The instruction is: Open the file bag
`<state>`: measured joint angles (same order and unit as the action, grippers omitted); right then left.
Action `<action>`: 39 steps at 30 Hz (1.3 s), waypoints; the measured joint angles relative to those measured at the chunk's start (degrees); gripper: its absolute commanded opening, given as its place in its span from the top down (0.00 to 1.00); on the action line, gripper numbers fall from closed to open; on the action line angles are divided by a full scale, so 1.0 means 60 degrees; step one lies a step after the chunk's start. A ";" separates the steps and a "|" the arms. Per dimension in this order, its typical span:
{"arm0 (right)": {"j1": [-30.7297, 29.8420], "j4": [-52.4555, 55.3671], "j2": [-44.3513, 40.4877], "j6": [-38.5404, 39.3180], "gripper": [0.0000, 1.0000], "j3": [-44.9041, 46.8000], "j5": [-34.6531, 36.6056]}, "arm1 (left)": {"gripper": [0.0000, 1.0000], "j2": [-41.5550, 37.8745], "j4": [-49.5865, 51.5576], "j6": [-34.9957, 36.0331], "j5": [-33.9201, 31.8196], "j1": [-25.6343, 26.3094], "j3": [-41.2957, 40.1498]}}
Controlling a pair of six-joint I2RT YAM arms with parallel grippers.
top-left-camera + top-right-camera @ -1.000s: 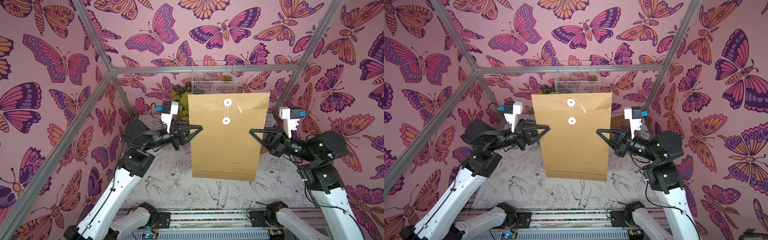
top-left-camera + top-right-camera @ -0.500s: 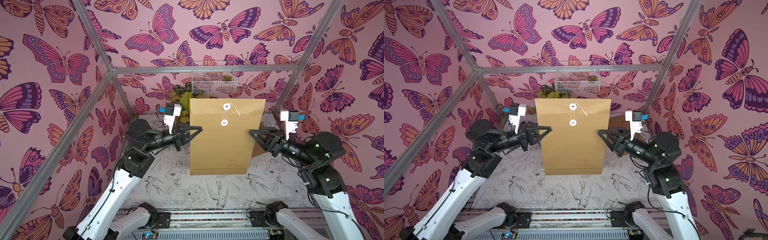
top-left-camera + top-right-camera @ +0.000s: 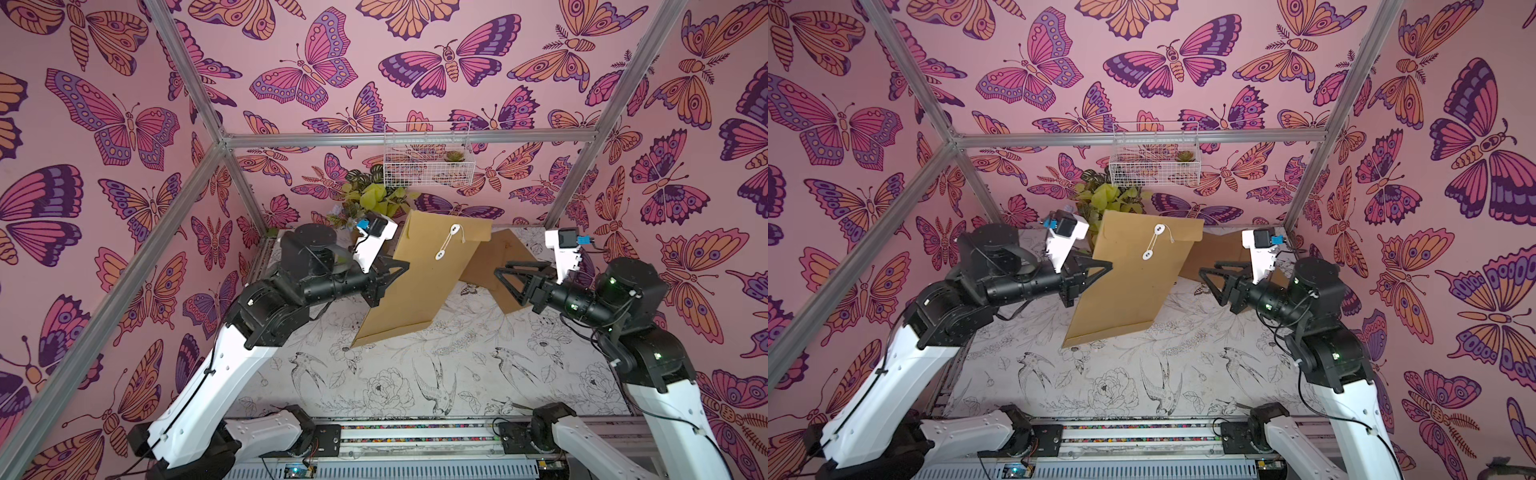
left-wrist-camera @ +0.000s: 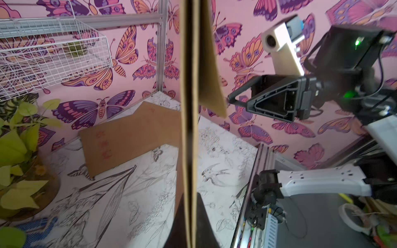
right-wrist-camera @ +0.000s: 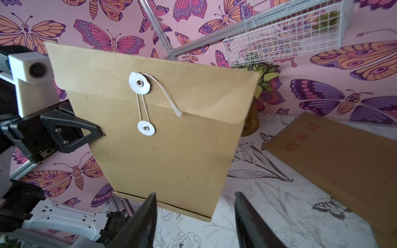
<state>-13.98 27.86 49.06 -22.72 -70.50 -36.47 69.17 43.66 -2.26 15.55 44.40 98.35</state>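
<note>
The file bag (image 3: 415, 286) hangs mid-frame in a top view, held up over the table (image 3: 415, 374). The left gripper (image 3: 404, 267) is clenched on its left edge. The bag's long axis slants from the flap end at upper right to a corner at lower left. The right gripper (image 3: 498, 275) stands spread and empty, apart from the bag's right edge — the bag lies to its left, open air between. The string (image 5: 139, 107) is wound between two white discs (image 5: 139, 83) near the flap. Its loose tail (image 5: 171, 105) is on the side towards the free right arm, likely the one to unwind it. A flat brown sheet (image 3: 503, 253) lies behind, and a plant (image 3: 374, 199) is near the flap
</note>
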 measured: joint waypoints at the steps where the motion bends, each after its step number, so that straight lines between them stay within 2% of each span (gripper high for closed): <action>1: 0.0000 -0.0215 0.0171 -0.0142 0.39 0.0182 -0.0255 | 0.98 0.0189 0.0295 0.0175 -0.0364 0.0251 0.0229; 9: 0.0000 -0.2470 0.1016 -0.1767 0.33 0.1661 -0.1923 | 0.98 0.1239 0.1869 0.1038 -0.2291 0.1446 0.1450; 18: 0.0000 -0.4189 0.1235 -0.2761 0.36 0.1938 -0.2645 | 0.98 0.1330 0.2524 0.1424 -0.2841 0.1960 0.2076; 28: 0.0000 -0.4900 0.1483 -0.3249 0.47 0.1938 -0.3195 | 0.98 0.1392 0.2674 0.1559 -0.2889 0.2211 0.2127; 39: 0.0000 -0.4914 0.1501 -0.3246 0.69 0.1938 -0.3293 | 0.98 0.1392 0.2736 0.1588 -0.2885 0.2295 0.2142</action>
<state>-13.98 -1.63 58.06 -42.19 -58.87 -56.23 77.52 60.07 7.27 -1.76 58.17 111.20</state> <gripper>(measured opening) 0.355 0.048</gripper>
